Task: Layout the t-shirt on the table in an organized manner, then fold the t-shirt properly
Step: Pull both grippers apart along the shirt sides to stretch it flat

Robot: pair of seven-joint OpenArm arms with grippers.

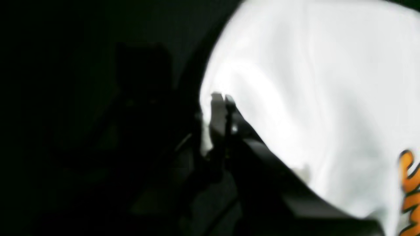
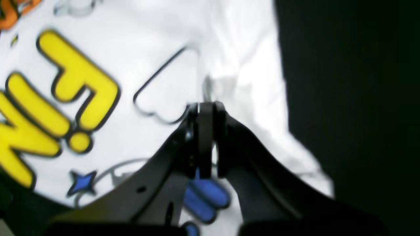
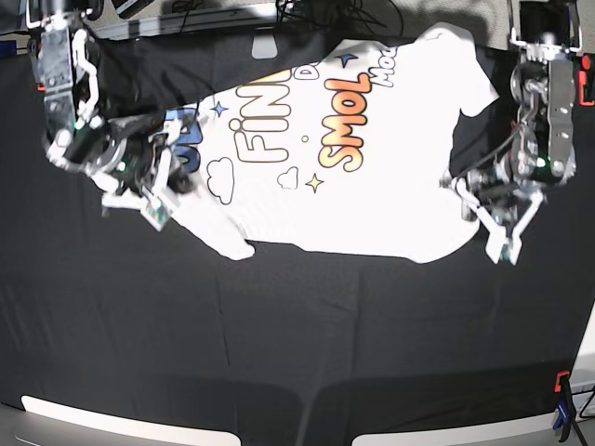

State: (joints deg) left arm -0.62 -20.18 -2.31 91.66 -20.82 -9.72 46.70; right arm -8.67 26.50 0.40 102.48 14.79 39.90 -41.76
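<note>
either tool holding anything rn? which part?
Both hold the t-shirt. Left tool is shut on a plain white edge. Right tool is shut on cloth beside the cloud doodle, near the shirt's edge.

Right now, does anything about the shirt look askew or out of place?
Yes. The t-shirt lies askew on the table, print up, rotated, its lower edge uneven. Both grippers, left and right, are shut on its edges.

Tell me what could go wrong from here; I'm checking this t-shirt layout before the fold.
The right gripper looks shut on a shallow pinch of the t-shirt near its edge, so the cloth could slip out. The left gripper is shut at the opposite edge; uneven pulling may skew or bunch the shirt on the table.
</note>
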